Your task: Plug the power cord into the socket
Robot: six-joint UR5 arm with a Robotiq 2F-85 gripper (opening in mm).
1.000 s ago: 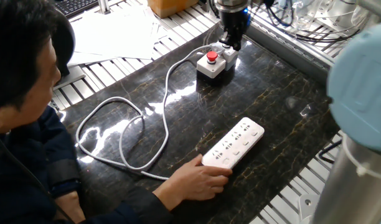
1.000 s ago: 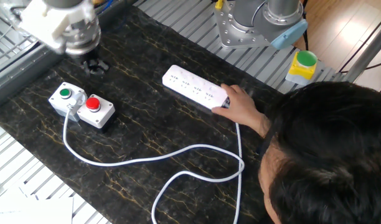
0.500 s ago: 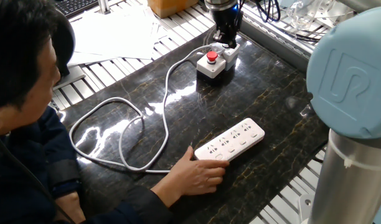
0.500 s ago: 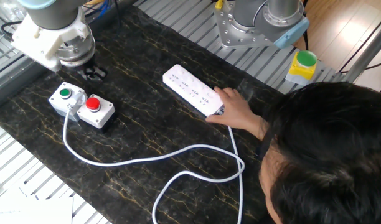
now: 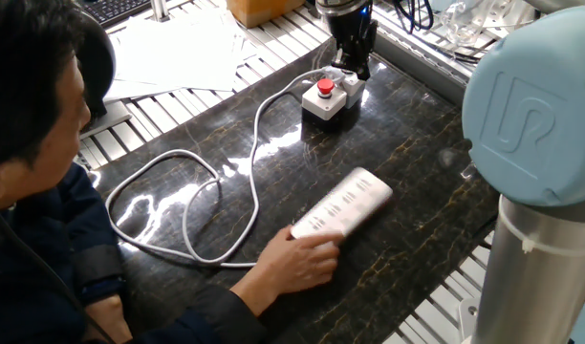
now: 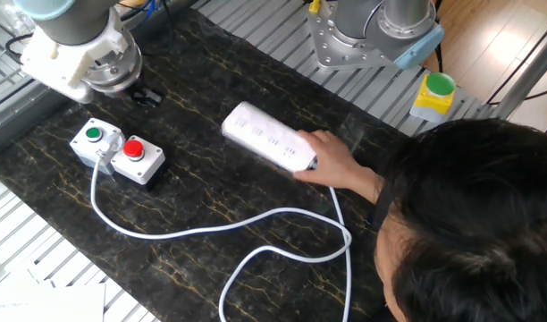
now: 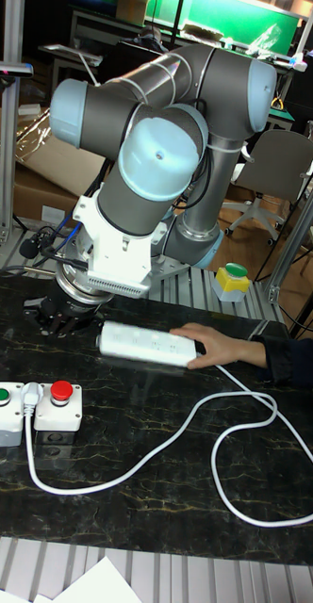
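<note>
The socket (image 5: 342,203) (image 6: 260,139) (image 7: 142,343) is a white power strip, blurred in one fixed view, and a person's hand (image 5: 304,266) (image 6: 332,161) (image 7: 218,345) grips one end of it. The power cord (image 5: 254,143) (image 6: 211,228) (image 7: 175,433) loops across the dark table. One end of it lies at the button box and the other runs under the hand. My gripper (image 5: 355,59) (image 6: 139,93) (image 7: 53,316) hovers low behind the button box, well away from the socket. Its black fingers look open and hold nothing.
A grey box with a red and a green button (image 5: 333,96) (image 6: 117,152) (image 7: 34,407) stands just before the gripper. The person (image 5: 34,143) leans over the table's near side. A yellow box with a green button (image 6: 432,97) sits by the robot base (image 6: 372,36).
The hand has slid the socket toward the middle of the table and turned it. My gripper has shifted slightly near the button box, and the arm's elbow has swung further into view.
</note>
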